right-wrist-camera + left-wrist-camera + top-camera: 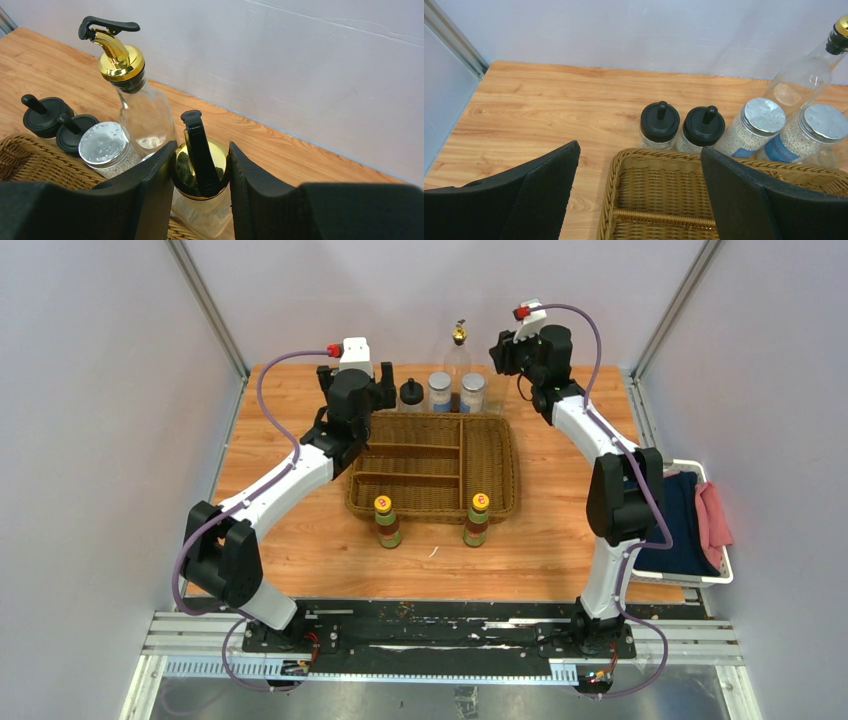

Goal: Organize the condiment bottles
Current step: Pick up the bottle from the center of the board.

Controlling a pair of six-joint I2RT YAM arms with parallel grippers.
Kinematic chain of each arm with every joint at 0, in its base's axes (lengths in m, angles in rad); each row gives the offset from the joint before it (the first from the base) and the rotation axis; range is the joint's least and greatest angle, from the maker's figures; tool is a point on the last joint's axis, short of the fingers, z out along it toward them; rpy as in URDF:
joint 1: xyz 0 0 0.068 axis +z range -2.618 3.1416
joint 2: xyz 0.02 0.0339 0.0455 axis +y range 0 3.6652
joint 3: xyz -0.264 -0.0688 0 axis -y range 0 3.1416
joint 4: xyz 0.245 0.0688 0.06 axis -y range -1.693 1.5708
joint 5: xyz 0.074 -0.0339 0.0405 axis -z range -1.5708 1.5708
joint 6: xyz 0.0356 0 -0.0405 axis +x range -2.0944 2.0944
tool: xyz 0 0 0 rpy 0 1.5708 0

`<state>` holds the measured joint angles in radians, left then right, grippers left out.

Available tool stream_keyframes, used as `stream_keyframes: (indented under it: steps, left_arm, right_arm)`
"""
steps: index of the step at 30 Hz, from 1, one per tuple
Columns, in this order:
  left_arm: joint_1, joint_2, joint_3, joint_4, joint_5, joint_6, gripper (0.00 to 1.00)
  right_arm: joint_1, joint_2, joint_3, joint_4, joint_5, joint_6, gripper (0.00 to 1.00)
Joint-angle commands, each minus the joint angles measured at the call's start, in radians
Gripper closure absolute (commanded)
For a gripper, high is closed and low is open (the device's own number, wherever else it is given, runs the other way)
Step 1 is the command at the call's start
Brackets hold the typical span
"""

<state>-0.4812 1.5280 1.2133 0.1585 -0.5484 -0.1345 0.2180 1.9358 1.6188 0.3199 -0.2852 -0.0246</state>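
right jaws: astride gold-topped bottle (219, 164) | left jaws: wide, over basket (616, 167) corner

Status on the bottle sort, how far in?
Done: nothing, the wicker basket looks empty. In hand: right fingers flank the cap of one gold-topped bottle; firm grip unclear. To do: both yellow-capped bottles stand on the table before the basket; two black-capped bottles, two grey-lidded jars and the other gold-topped bottle stand behind it.
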Motion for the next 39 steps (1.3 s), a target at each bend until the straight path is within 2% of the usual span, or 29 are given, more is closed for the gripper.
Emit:
stream_keyframes:
  steps: [1, 39]
  left_arm:
    - [-0.007, 0.010, -0.014, 0.029, -0.025, -0.011, 0.00]
    - [-0.006, 0.082, 0.030, 0.038, -0.021, -0.010, 0.00]
  right_arm:
    - [-0.005, 0.012, 0.036, 0.002, -0.004, -0.001, 1.00]
    - [-0.045, 0.076, 0.218, -0.028, -0.017, -0.021, 1.00]
